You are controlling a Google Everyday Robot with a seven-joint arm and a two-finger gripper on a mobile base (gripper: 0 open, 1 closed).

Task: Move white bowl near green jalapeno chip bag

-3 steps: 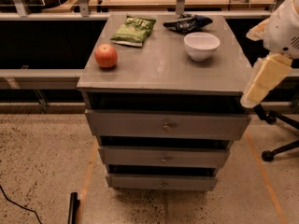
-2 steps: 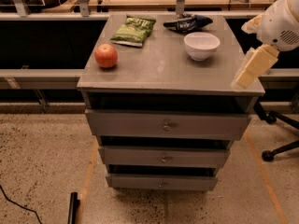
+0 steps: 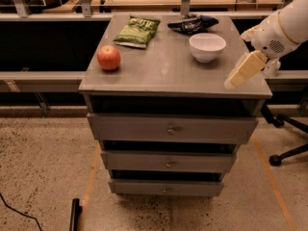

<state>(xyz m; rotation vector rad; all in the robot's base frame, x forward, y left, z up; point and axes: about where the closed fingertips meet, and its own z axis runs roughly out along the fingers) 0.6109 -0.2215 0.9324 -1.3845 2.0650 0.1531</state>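
The white bowl [image 3: 207, 46] stands on the grey cabinet top [image 3: 168, 73], right of centre toward the back. The green jalapeno chip bag [image 3: 137, 31] lies flat at the back left of the top, well apart from the bowl. My gripper [image 3: 233, 81] hangs over the front right part of the top, to the right of and nearer than the bowl, not touching it. It comes in from the white arm [image 3: 284, 28] at the right edge. Nothing is seen in it.
A red apple [image 3: 109, 57] sits at the left of the top. A dark blue-black snack bag [image 3: 192, 23] lies just behind the bowl. The cabinet has three drawers [image 3: 171, 129]. An office chair base [image 3: 288, 148] stands at the right on the speckled floor.
The arm and gripper have moved down and to the left, from beside the cabinet's right front corner to over its top. The bowl, bags and apple have not moved.
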